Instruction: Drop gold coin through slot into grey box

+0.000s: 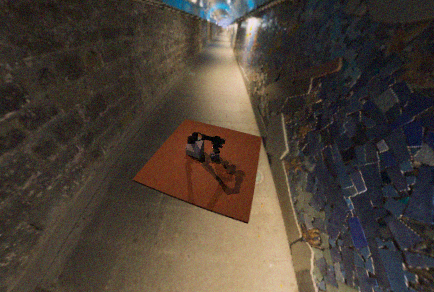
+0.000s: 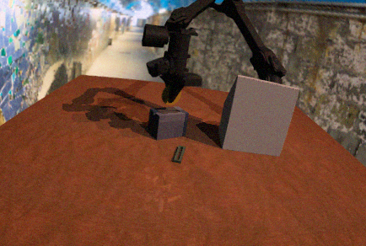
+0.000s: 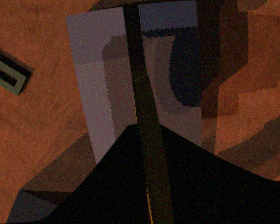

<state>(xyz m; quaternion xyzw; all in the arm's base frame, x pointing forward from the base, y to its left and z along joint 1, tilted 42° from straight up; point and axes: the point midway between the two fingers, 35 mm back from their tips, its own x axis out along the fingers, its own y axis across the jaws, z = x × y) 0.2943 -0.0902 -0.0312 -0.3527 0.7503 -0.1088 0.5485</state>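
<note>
The gripper (image 2: 172, 98) hangs just above the box (image 2: 169, 122), pinching the coin (image 2: 172, 99) edge-down over the lid. The holder (image 2: 179, 154) lies on the table (image 2: 71, 189) in front of the box. A block (image 2: 258, 115) stands right of the box.
</note>
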